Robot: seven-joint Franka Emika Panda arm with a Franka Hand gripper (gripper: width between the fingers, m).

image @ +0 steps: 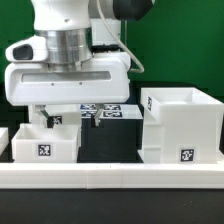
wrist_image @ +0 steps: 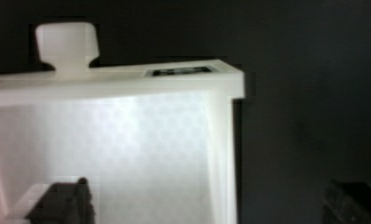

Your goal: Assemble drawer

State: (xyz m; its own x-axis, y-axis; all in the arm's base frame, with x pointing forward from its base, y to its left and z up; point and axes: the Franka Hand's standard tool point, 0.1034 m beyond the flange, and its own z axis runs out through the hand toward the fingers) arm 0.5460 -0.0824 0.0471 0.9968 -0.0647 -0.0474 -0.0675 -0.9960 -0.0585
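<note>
A small white tray point(image: 45, 143) with a tag on its front stands at the exterior view's left. The large cube-shaped shell point(image: 181, 124) stands at the right, its open side up. My gripper point(image: 50, 117) hangs just above the tray's back part. In the wrist view the tray point(wrist_image: 120, 130) fills the left part of the frame, with its knob point(wrist_image: 66, 47) at the far end. My gripper point(wrist_image: 212, 205) is open: one finger point(wrist_image: 65, 201) is over the tray's inside, the other point(wrist_image: 358, 200) is over the dark table outside, and the tray's side wall lies between them. It holds nothing.
The marker board point(image: 106, 111) lies on the black table between tray and shell, behind them. The long white border wall point(image: 110, 176) runs along the front. Part of another white piece point(image: 3, 140) shows at the left edge.
</note>
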